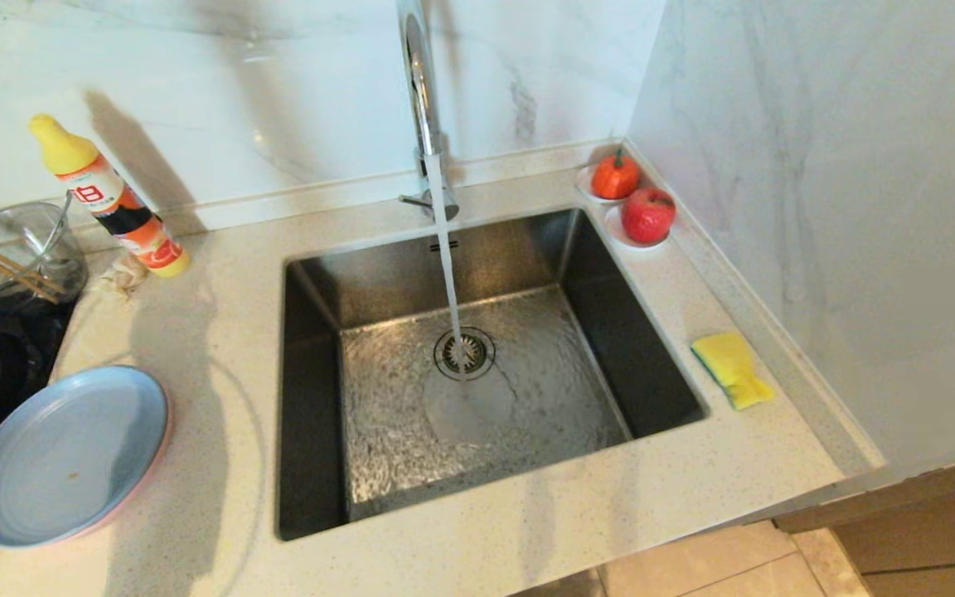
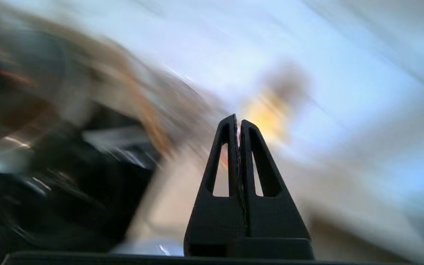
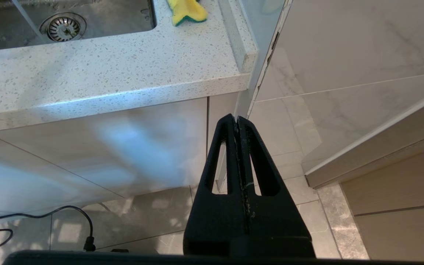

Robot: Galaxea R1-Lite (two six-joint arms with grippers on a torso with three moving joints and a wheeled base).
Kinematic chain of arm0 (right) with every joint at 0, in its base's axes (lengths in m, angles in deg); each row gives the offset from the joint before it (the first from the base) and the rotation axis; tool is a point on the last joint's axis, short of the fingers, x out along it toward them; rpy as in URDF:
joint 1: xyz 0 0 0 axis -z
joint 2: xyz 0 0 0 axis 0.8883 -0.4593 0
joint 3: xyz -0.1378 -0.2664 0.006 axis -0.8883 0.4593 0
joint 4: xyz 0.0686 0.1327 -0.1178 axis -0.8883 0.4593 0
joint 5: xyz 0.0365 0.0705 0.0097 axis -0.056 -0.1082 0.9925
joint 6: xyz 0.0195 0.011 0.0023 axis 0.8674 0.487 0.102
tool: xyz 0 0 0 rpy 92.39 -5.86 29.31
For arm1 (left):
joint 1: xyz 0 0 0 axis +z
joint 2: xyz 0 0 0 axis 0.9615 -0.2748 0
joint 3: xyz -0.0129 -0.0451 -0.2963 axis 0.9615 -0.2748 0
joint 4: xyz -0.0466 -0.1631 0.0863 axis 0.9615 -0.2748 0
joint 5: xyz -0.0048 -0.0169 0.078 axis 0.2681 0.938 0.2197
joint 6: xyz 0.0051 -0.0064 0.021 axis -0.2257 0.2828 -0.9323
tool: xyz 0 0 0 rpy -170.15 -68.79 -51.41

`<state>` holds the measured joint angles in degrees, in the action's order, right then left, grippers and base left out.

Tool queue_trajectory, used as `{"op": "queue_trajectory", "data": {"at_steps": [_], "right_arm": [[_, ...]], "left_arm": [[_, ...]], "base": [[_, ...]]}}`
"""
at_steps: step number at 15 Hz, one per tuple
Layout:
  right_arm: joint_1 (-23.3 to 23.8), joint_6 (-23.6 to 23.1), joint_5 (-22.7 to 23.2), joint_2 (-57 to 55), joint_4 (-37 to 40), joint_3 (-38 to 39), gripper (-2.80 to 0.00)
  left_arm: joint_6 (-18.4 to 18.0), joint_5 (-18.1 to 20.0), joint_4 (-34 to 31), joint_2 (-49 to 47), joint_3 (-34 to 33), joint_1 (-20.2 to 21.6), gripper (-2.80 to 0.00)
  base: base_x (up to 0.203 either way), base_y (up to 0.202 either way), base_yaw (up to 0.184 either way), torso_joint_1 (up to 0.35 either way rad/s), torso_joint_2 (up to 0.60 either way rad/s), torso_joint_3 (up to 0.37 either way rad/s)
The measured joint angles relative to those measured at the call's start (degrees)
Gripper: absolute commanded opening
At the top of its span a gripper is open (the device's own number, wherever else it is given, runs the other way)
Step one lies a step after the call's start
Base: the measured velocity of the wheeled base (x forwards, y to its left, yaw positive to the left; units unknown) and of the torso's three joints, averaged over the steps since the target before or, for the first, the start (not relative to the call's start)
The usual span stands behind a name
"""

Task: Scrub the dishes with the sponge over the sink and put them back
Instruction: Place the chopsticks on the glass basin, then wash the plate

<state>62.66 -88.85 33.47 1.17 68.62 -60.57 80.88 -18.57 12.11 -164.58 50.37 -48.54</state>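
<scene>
**Water running, both hands closed and empty**

I see the sink (image 1: 477, 365) in the middle of the tabletop (image 1: 220, 332), and water falls from the faucet (image 1: 421, 91) straight onto the drain strainer (image 1: 464, 353). The sponge (image 1: 733, 368) lies on the tabletop just to the right of the sink, yellow face up, with its green side showing at the edge. The blue plate (image 1: 67, 456) rests on the tabletop well to the left of the sink, and a pink plate (image 1: 152, 468) is under it; I see only its rim. Behind the sink's left corner a dish soap bottle (image 1: 109, 199) stands tilted, and further left there is a glass bowl (image 1: 13, 253) with chopsticks (image 1: 1, 264). At the sink's far right corner two small saucers carry an orange fruit (image 1: 615, 175) and an apple (image 1: 648, 214).

My left hand (image 2: 238, 121) has its fingers pressed together and holds nothing; the surroundings are too blurred to place it. My right hand (image 3: 237, 121) is also closed and empty, higher than the tabletop and in front of its front edge, over the floor.
</scene>
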Motion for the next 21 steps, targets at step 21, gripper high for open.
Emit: {"op": "queue_trajectory", "data": {"at_steps": [21], "right_arm": [[0.00,0.04,-0.01,0.00,0.00,0.00,-2.80]], "left_arm": [[-22.26,-1.27,14.03,82.24,-96.52,-25.14,-2.80]], "base": [[0.000,0.000,0.000,0.000,0.00,0.000]]}}
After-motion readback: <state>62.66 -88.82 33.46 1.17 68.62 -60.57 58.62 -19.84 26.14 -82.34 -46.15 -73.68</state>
